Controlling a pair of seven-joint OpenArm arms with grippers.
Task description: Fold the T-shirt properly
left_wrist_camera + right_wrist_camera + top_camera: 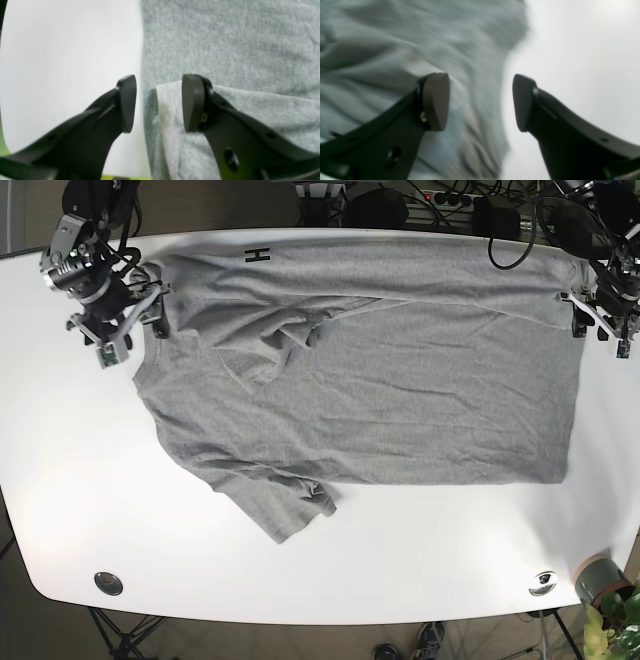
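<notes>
A grey T-shirt [380,390] lies spread on the white table [90,480], its far edge folded over into a strip with a black "H" mark [258,255]. One sleeve [290,510] points toward the front. My left gripper [158,102] [598,328] is open at the shirt's right edge, straddling the edge of a folded-over layer of the T-shirt [225,37]. My right gripper [481,102] [135,325] is open at the left edge of the T-shirt [395,37], one finger over cloth, the other over bare table. That view is blurred.
Two metal discs [108,583] [543,582] sit near the table's front edge. A potted plant [603,582] stands off the front right corner. Cables and equipment [450,205] crowd behind the far edge.
</notes>
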